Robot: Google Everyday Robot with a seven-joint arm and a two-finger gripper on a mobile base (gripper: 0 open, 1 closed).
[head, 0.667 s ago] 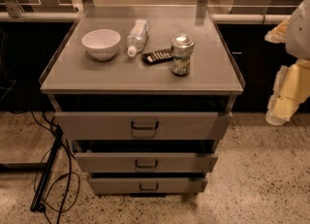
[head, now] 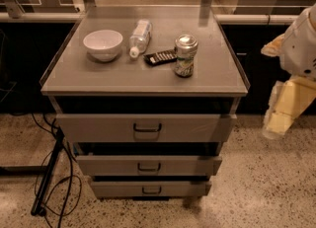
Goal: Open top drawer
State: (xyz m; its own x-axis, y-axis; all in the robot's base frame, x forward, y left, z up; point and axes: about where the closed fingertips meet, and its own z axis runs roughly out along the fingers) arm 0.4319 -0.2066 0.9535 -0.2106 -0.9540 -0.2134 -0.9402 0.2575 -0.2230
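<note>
The top drawer [head: 98,127] is the tallest grey front of three, with a small dark loop handle [head: 147,128] at its centre. A dark gap runs between it and the cabinet top, and its interior does not show. My gripper [head: 279,118] hangs to the right of the cabinet well above the top drawer's height, pointing down. It is well apart from the handle and touches nothing.
On the cabinet top [head: 217,74] stand a white bowl [head: 102,43], a lying plastic bottle [head: 139,36], a dark flat object [head: 160,57] and a can [head: 185,55]. Two narrower drawers [head: 103,165] sit below. Cables and a stand leg [head: 49,177] lie at left on the floor.
My gripper has shifted slightly down and left, toward the cabinet. The drawers look unchanged.
</note>
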